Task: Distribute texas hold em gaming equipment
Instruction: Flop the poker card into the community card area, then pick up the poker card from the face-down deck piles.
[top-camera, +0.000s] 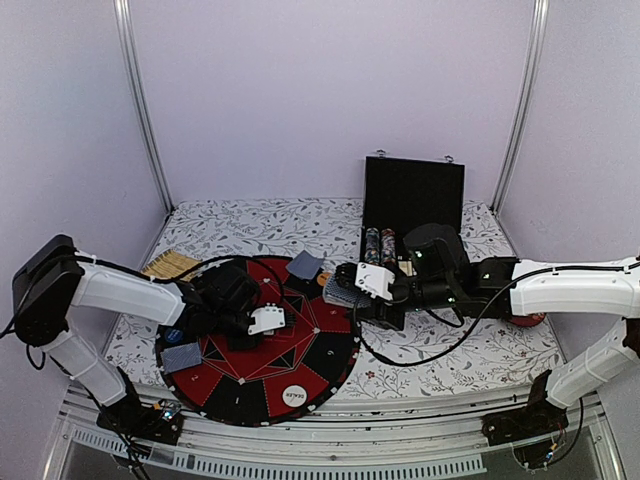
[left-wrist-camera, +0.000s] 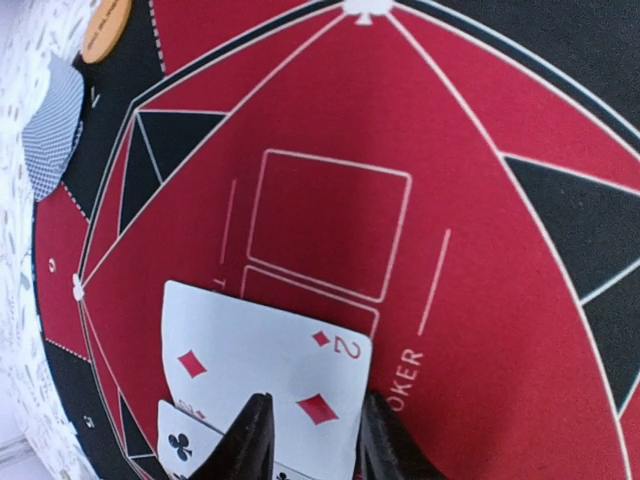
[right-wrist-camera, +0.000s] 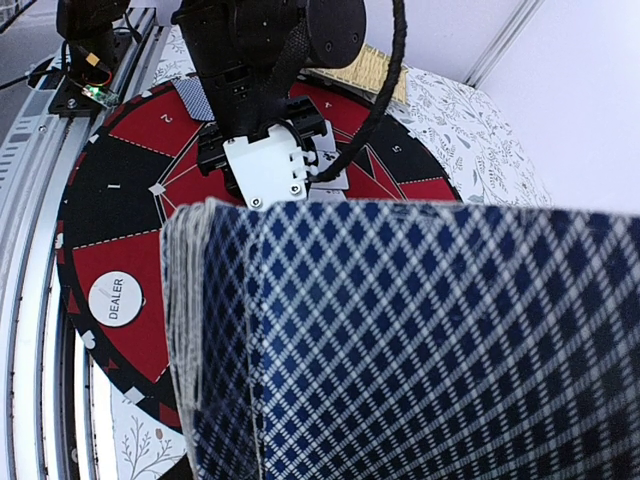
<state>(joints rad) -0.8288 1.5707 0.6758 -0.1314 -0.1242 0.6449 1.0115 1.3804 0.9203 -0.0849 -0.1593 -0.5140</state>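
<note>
Left gripper (left-wrist-camera: 317, 402), jaws slightly apart, straddles white face-up two-of-diamonds card (left-wrist-camera: 260, 345) mid round red-black felt mat (left-wrist-camera: 480, 200). Right gripper (top-camera: 350, 290) clamps blue-checked card deck (right-wrist-camera: 420, 340) at mat's edge. Likely dealing community cards; next needs another card off the deck.

A robot test cell in a lab is indicated: a cloth-covered table (top-camera: 250, 220) is enclosed by plain lilac walls (top-camera: 330, 90) and aluminium posts (top-camera: 140, 100), and two arms (top-camera: 120, 290) (top-camera: 570, 285) with trailing cables (top-camera: 420, 355) are bolted to a metal rail (top-camera: 350, 462).
</note>
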